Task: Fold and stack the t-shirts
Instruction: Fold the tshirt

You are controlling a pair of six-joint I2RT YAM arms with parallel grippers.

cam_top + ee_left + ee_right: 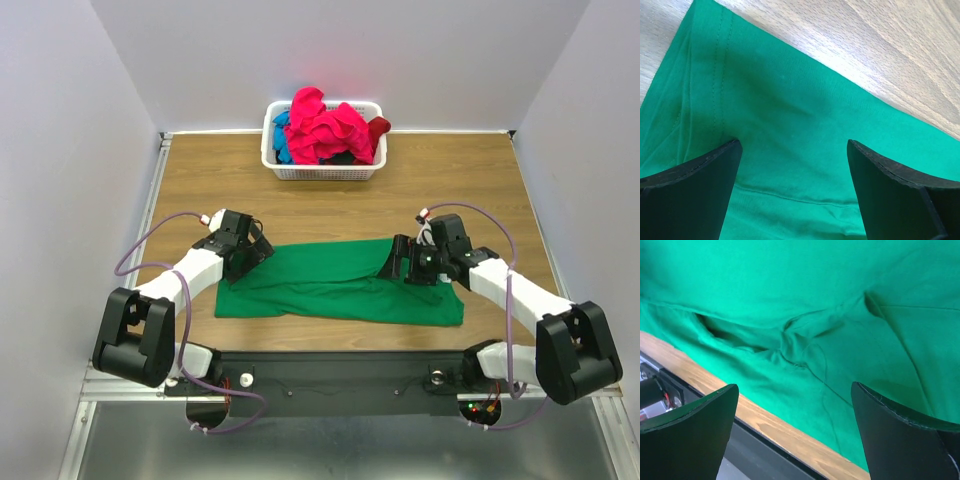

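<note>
The green t-shirt (330, 285) is seen in the top external view laid out in a wide band on the wooden table (330, 200), toward 6 o'clock, close to the arm bases. At 12 o'clock a white lattice basket (322, 172) is set, heaped with pink-red t-shirts (325, 125); a blue one (281, 140) is tucked at its 9 o'clock side and dark cloth (345, 157) shows underneath. The left gripper (255, 250) is placed at the green shirt's 9 o'clock end, the right gripper (400, 262) toward its 3 o'clock end.

In the left wrist view, that gripper's fingers (695, 190) are spread wide above stitched green cloth, with nothing held; bare wood is seen at 1 o'clock.

In the right wrist view, the fingers (900, 435) are likewise parted wide over rumpled green folds, nothing clasped, and the table's edge is seen at 7 o'clock
</note>
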